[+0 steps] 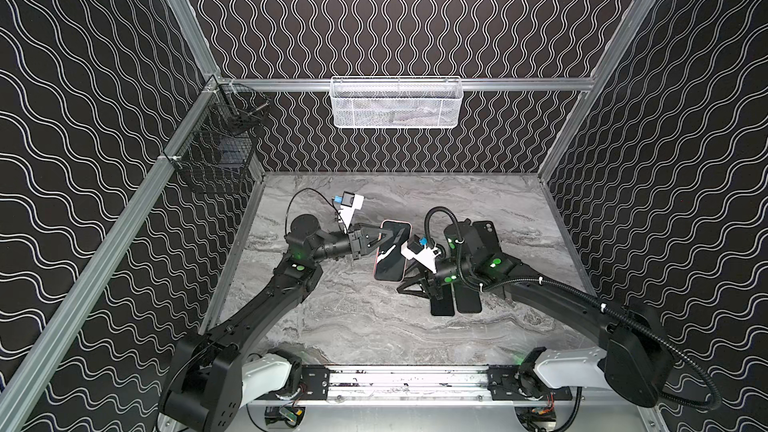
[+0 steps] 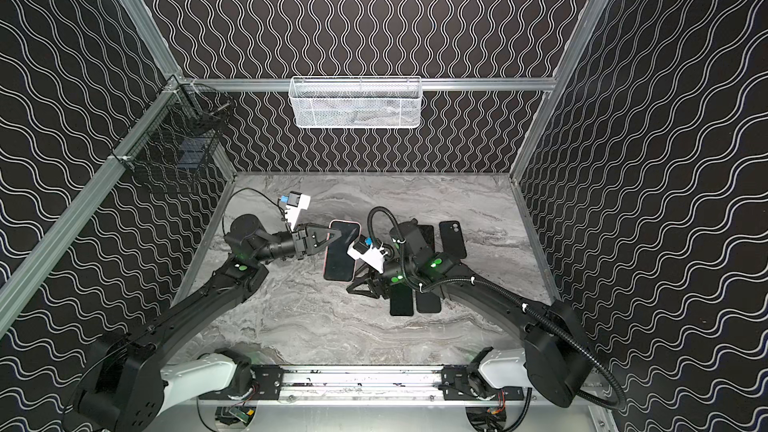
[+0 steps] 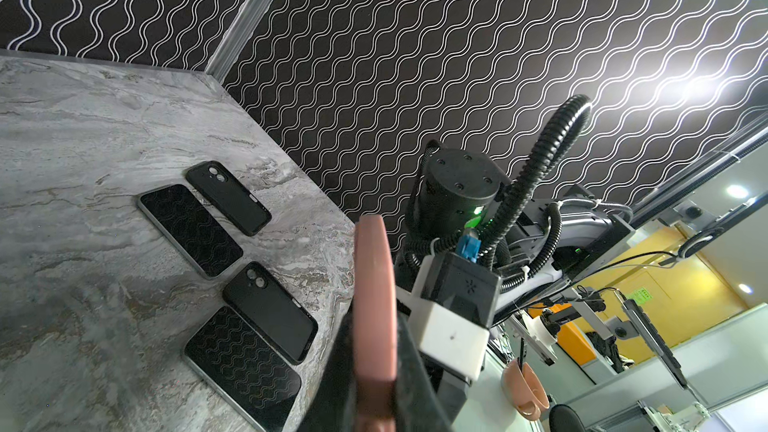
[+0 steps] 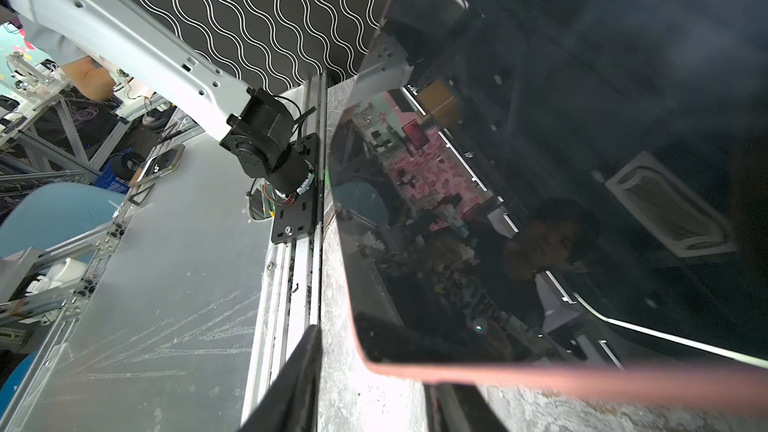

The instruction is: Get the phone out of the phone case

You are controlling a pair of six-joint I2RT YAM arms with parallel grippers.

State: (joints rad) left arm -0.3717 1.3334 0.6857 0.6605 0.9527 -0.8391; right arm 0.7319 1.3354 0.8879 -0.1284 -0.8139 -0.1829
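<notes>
The phone, dark screen up, sits in a pink phone case and is held above the marble table in both top views. My left gripper is shut on its far end, one dark finger on each face. My right gripper is at the near right corner of the phone. Its jaws stand apart. One finger is clear of the pink rim and the other lies just under it.
Two bare black phones and two black cases lie on the table under my right arm. A white mesh basket hangs on the back wall and a black wire basket on the left rail.
</notes>
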